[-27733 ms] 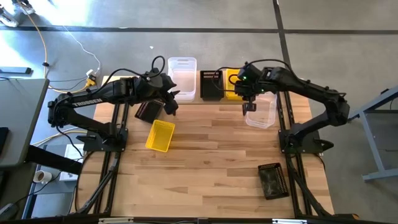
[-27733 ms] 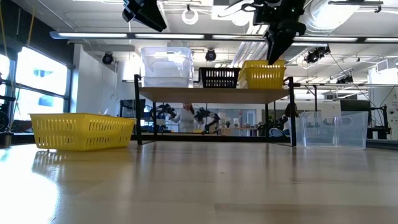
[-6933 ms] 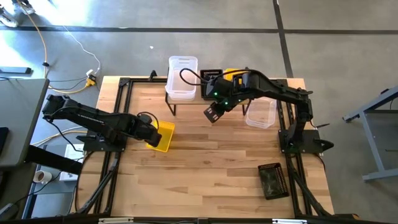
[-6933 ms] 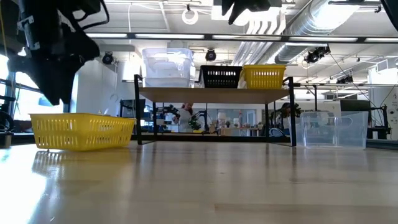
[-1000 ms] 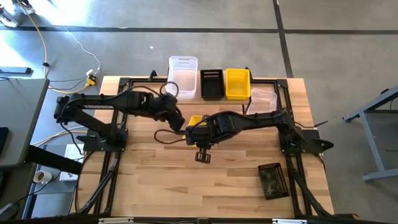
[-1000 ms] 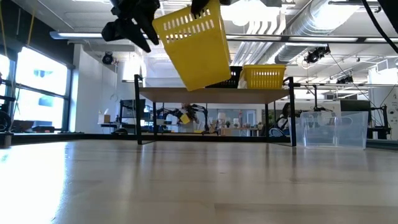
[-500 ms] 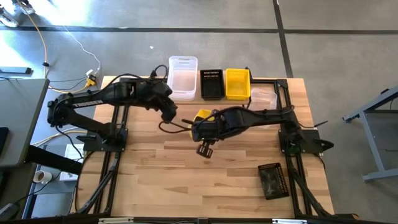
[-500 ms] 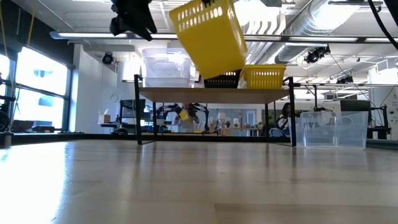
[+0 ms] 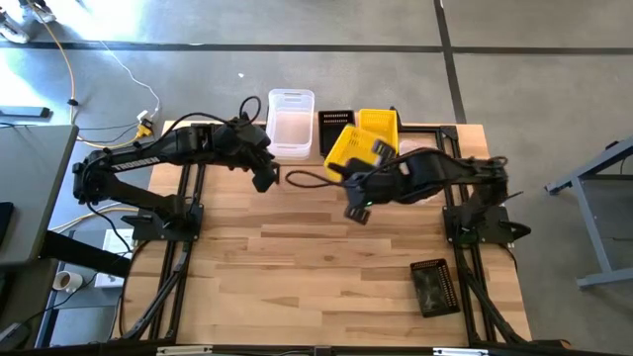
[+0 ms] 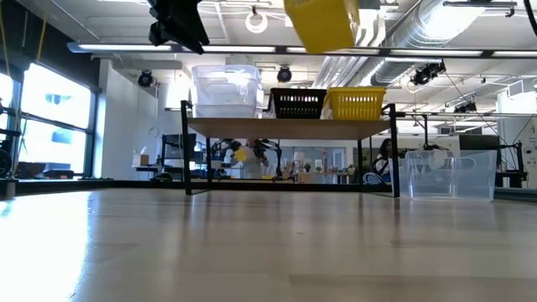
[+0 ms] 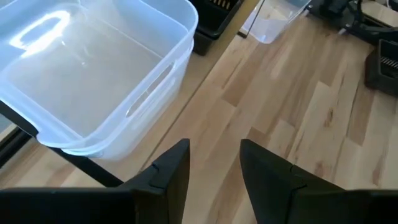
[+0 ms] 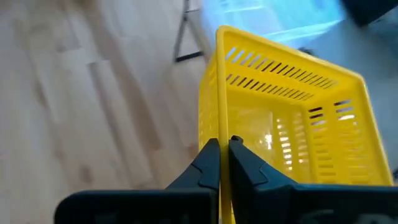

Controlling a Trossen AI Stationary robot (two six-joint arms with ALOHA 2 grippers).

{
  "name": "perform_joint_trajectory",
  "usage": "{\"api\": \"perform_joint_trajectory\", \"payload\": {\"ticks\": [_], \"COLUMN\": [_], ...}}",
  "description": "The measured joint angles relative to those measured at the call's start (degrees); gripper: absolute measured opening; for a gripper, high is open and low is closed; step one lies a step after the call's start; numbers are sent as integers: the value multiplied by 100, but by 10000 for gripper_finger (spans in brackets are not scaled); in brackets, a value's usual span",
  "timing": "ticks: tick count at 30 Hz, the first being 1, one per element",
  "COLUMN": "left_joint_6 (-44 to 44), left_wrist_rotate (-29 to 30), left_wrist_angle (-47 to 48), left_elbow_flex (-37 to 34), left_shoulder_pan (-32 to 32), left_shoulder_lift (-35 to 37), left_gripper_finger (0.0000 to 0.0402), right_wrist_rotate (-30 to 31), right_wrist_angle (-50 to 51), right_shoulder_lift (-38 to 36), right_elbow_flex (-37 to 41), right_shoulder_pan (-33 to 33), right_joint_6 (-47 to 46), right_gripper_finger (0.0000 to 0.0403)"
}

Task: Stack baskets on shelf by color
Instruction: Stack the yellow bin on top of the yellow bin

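Note:
My right gripper [image 12: 222, 155] is shut on a yellow basket [image 9: 349, 144], which hangs high over the table just in front of the shelf [image 10: 294, 127]; the low view shows only its underside [image 10: 323, 23]. On the shelf stand a clear basket [image 9: 290, 123], a black basket [image 10: 296, 103] and another yellow basket [image 10: 357, 102]. My left gripper [image 11: 214, 168] is open and holds nothing. It hovers in front of the shelf's left end, close to the clear basket [image 11: 93, 81]. My right gripper pinches one wall of the yellow basket at its top rim [image 12: 219, 127], one finger inside the basket and one outside. The fingers slant down at the rim from the table's near side. The basket is lifted clear of table and shelf and sits tilted.
A second clear basket [image 10: 449, 174] stands on the table beside the shelf's right end. A black basket [image 9: 432, 287] lies near the table's near right corner. Wide bare wood lies in the middle and at the near left.
My right gripper has carried the yellow basket up and toward the table's far right, from mid-table to just in front of the shelf; the basket is now tilted. My left gripper, still open, has barely shifted but has rolled.

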State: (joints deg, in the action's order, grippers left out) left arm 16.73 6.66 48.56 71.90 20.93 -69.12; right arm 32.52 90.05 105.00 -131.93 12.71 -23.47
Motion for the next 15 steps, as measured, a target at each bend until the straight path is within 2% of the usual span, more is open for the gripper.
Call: {"api": "perform_joint_trajectory", "payload": {"ticks": [7,15], "left_joint_6": [2,2], "left_wrist_rotate": [8,20], "left_wrist_angle": [-32,-414], "left_elbow_flex": [0,0], "left_shoulder_pan": [99,246], "left_shoulder_lift": [0,-2], "left_gripper_finger": [131,131], "right_wrist_rotate": [485,265], "right_wrist_angle": [-112,-1855], "right_shoulder_lift": [-1224,-2851], "right_elbow_flex": [1530,3693], "right_shoulder_pan": [-226,-908], "right_joint_6": [203,1810], "right_gripper_finger": [0,0]}}
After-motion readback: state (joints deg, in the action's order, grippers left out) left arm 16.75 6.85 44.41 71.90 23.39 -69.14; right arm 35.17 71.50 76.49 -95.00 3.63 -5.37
